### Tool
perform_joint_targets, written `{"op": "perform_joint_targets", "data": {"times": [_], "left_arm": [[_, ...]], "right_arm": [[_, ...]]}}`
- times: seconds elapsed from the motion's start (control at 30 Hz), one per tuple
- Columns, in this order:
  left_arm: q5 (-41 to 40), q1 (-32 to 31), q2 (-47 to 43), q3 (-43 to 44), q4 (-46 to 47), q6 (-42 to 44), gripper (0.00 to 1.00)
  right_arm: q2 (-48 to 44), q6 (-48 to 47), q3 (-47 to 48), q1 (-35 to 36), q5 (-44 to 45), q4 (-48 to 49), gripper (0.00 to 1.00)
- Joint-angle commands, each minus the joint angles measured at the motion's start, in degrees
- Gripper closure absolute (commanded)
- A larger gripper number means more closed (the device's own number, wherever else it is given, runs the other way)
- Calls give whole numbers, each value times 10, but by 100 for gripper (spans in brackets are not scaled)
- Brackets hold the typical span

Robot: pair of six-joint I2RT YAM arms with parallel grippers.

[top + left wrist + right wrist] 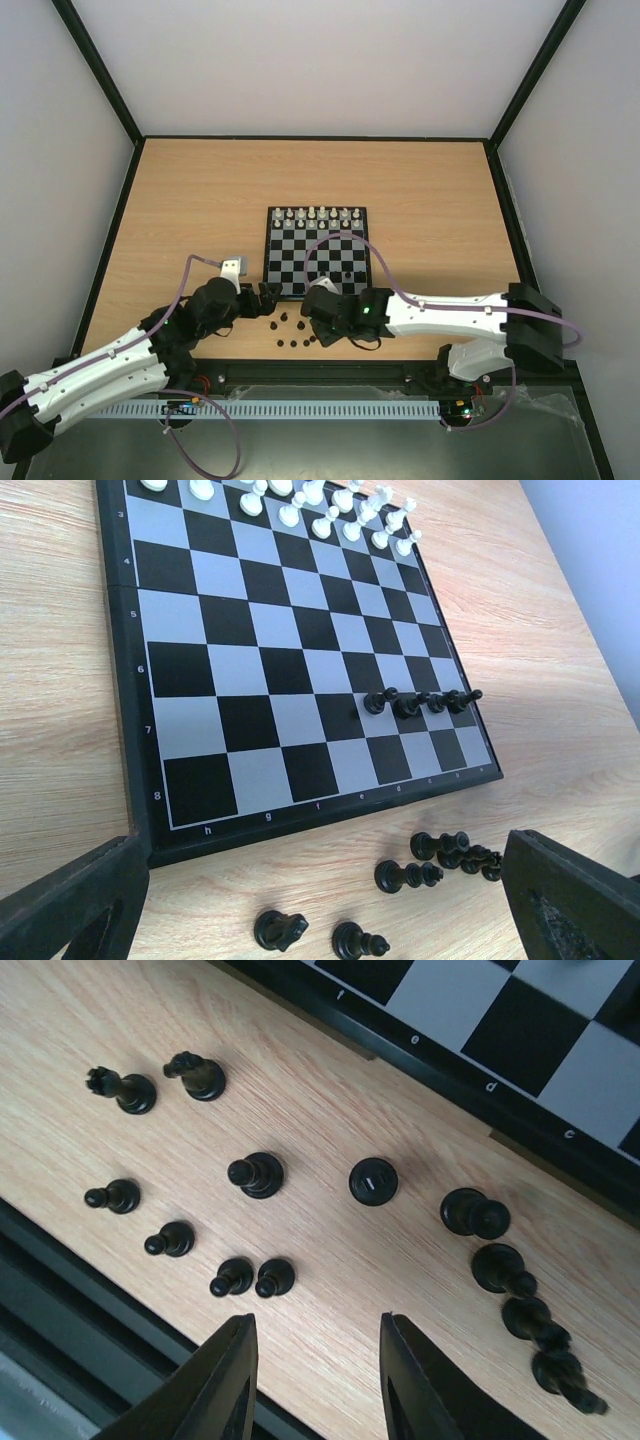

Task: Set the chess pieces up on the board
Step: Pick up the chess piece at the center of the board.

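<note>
The board (271,250) lies mid-table with white pieces (316,214) along its far rows. Several dark chess pieces (420,702) stand in a row on rank 7 at the board's right side. More dark pieces (295,340) are loose on the wood in front of the board; they also show in the left wrist view (410,875) and the right wrist view (258,1174). My left gripper (322,845) is open and empty, low at the board's near left corner. My right gripper (315,1325) is open and empty above bare wood, with two pawns (252,1278) just beyond its left finger.
The table's front edge (60,1290) with a dark rail lies close below the loose pieces. A perforated cable tray (320,410) runs along the front. Black-framed white walls enclose the table on three sides.
</note>
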Motion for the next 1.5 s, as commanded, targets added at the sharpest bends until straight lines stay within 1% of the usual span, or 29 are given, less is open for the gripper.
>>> {"op": "perform_joint_targets", "data": {"times": [0.0,0.07,0.13,0.3,0.47,0.57,0.77,1.4,1.47], "left_arm": [[-6,-3,-11,10,-9,-3,0],[-5,-3,-14,7,-8,-5,1],[-4,-3,-17,5,-8,-6,1],[-3,-3,-17,3,-6,-5,1],[-3,-3,-17,2,-5,-4,1],[-2,-3,-17,0,-3,-4,1],[-2,-3,-19,-2,-3,-5,1],[-2,-3,-26,-3,-7,-4,0],[-2,-3,-26,-2,-7,-5,0]], "right_arm": [[38,17,-10,8,0,29,67],[53,16,-11,9,-6,41,68],[67,15,-10,10,-12,50,71],[95,13,-6,15,-22,65,72],[115,17,-3,22,-21,68,76],[122,19,-3,23,-20,70,77],[132,19,-1,24,-20,72,82],[150,18,2,24,-16,73,84],[150,18,3,24,-15,72,88]]}}
